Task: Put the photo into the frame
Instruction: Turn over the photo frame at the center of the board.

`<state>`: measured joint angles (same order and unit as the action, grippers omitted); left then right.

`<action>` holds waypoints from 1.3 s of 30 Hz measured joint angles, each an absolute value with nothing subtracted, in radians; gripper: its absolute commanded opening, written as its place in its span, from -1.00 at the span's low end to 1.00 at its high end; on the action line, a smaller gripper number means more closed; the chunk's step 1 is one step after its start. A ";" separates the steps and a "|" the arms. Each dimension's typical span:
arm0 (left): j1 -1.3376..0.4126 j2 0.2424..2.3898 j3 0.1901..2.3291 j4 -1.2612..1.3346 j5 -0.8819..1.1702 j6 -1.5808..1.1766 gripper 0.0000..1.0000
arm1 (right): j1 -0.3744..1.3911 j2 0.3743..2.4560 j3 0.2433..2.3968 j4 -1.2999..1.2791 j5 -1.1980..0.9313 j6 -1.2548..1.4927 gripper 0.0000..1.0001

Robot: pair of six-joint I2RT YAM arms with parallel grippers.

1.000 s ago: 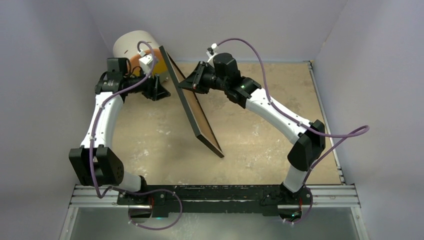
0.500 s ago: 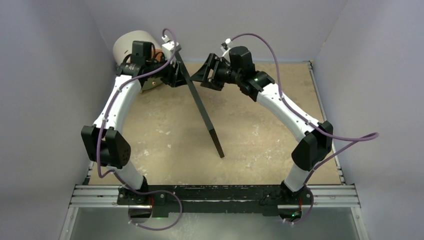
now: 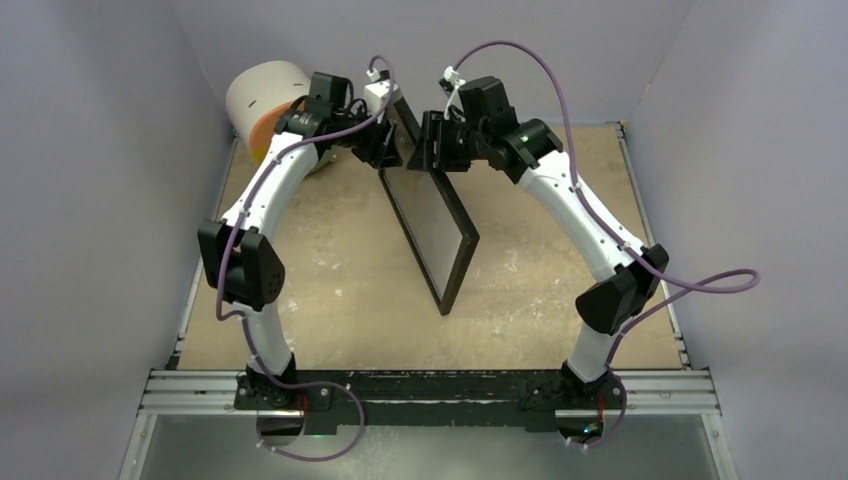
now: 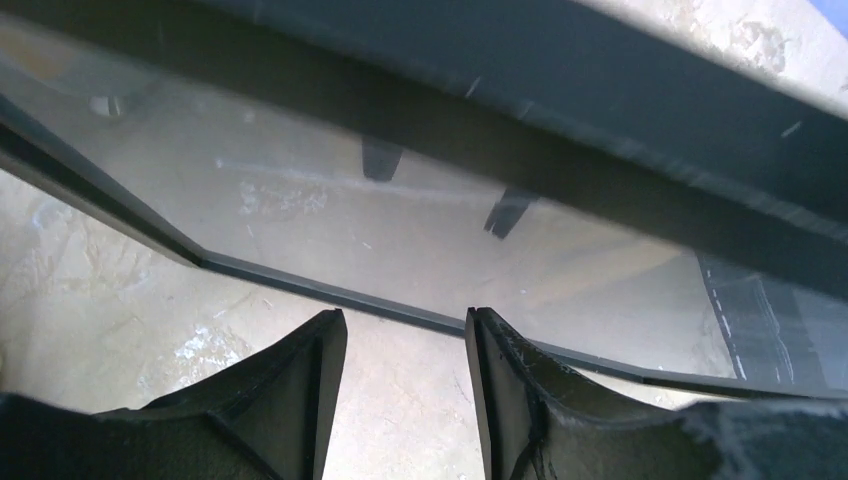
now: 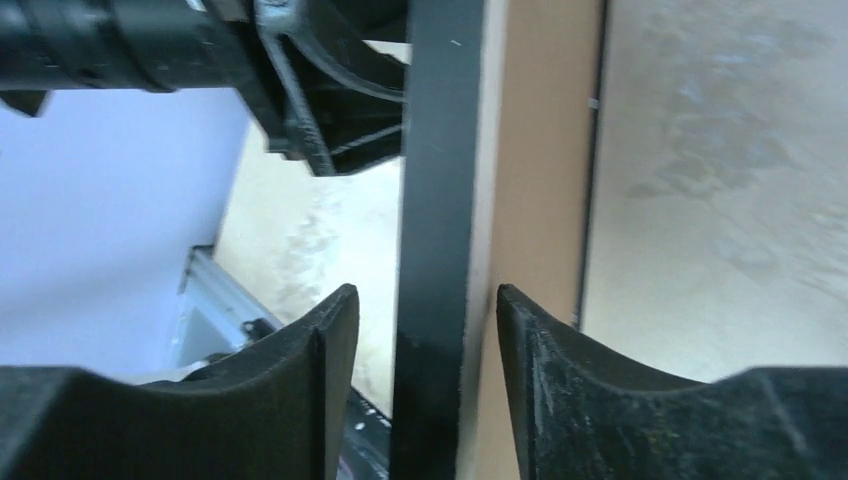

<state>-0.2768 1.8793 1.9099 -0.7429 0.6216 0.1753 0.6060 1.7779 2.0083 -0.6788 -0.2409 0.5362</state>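
The frame point(image 3: 430, 230) stands on its long edge in mid-table, tilted so its black-bordered glass face shows from above. My right gripper point(image 3: 428, 150) is near the middle of the frame's upper long edge. In the right wrist view the frame's edge point(image 5: 440, 150), black with a wood-coloured rim, runs between that open gripper point(image 5: 428, 290) with a gap on each side. My left gripper point(image 3: 385, 150) is just left of the frame's far end. It is open point(image 4: 405, 315) with only table between its fingers, and the glass pane and black border point(image 4: 560, 110) lie just beyond the tips. The photo shows in no view.
A white cylinder with an orange end point(image 3: 262, 95) lies at the back left corner, behind the left arm. Grey walls close the table on three sides. A metal rail point(image 3: 430, 395) with both arm bases runs along the near edge.
The frame swung from leaning left with its brown back showing to leaning right with its glass face up. Both grippers moved toward the back centre. The right gripper opened around the frame's edge.
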 measured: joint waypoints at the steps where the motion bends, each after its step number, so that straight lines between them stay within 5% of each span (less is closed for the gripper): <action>1: -0.279 1.888 1.912 -0.744 0.618 0.176 0.00 | 0.606 1.778 2.008 -0.702 -0.212 0.516 -0.04; 7: -0.282 1.897 1.902 -0.760 0.591 0.198 0.03 | 0.586 1.745 1.954 -0.736 -0.068 0.441 -0.43; 20: -0.193 1.864 1.572 -0.738 0.506 0.353 0.01 | 0.294 1.470 1.432 -0.545 -0.216 0.481 -0.73; 31: -0.139 1.847 1.386 -0.695 0.461 0.466 0.02 | 0.243 1.448 1.052 -0.212 -0.416 0.588 -0.83; 39: -0.124 1.789 1.309 -0.637 0.454 0.484 0.02 | 0.243 1.584 0.988 -0.061 -0.512 0.593 -0.76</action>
